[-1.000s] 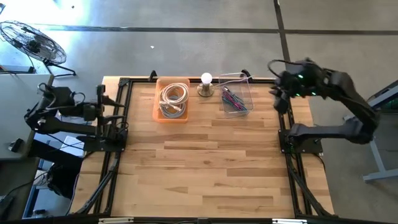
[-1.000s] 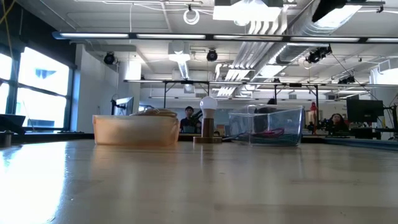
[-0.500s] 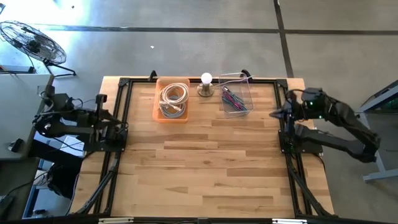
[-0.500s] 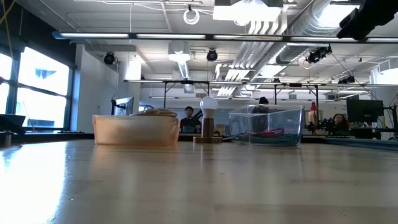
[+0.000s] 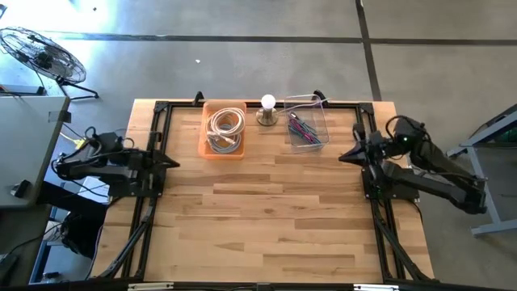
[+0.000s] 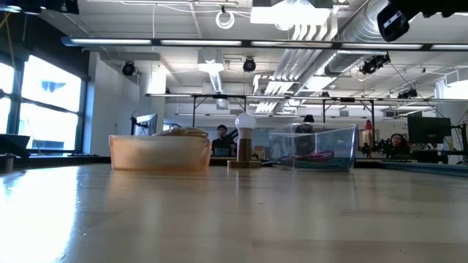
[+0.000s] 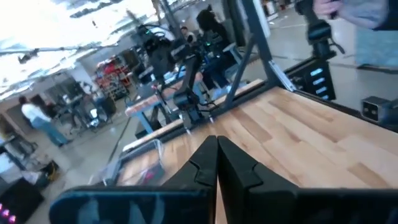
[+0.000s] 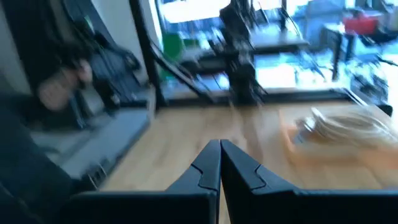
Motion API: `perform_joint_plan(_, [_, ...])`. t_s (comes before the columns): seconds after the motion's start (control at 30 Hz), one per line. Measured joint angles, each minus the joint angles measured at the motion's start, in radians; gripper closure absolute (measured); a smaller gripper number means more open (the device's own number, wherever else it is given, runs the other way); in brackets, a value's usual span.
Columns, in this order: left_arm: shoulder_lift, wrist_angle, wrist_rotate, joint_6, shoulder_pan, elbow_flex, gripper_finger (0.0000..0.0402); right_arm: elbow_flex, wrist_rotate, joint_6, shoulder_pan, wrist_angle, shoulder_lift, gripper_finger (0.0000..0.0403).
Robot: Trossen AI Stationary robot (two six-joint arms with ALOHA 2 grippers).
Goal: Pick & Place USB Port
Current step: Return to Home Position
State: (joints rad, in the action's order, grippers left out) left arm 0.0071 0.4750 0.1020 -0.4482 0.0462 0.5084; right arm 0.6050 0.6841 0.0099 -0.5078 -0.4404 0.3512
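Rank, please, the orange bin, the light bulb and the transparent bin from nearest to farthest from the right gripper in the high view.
Measured from the right gripper:
1. Transparent bin, nearest, back right.
2. Light bulb, back middle, between the bins.
3. Orange bin, farthest, left of the bulb.

Glossy wooden table [image 5: 258,218] — clear plastic bin [image 5: 305,103]

Only orange bin [image 5: 205,129], bulb [image 5: 267,103] and transparent bin [image 5: 322,121] obstruct the open table [image 5: 266,218].

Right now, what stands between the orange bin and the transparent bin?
A light bulb on a round base stands between the orange bin and the transparent bin, clearest in the high view.
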Motion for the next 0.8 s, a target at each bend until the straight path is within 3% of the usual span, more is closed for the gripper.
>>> perform_joint_plan(0.2, [0.0,-0.079,-0.066,0.031,0.0,-0.076,0.0401,-0.179,0.082,0.12,0.018,0.361,0.002,0.0403])
perform_joint_plan(0.63, [0.0,-0.143,-0.045,0.028,0.0,-0.212,0.0401,-0.525,-0.159,0.05,0.123,0.706,0.002,0.0403])
perform_joint_plan(0.8, [-0.001,-0.207,-0.044,0.027,0.0,-0.273,0.0401,-0.595,-0.16,0.011,0.166,0.739,0.002,0.0403])
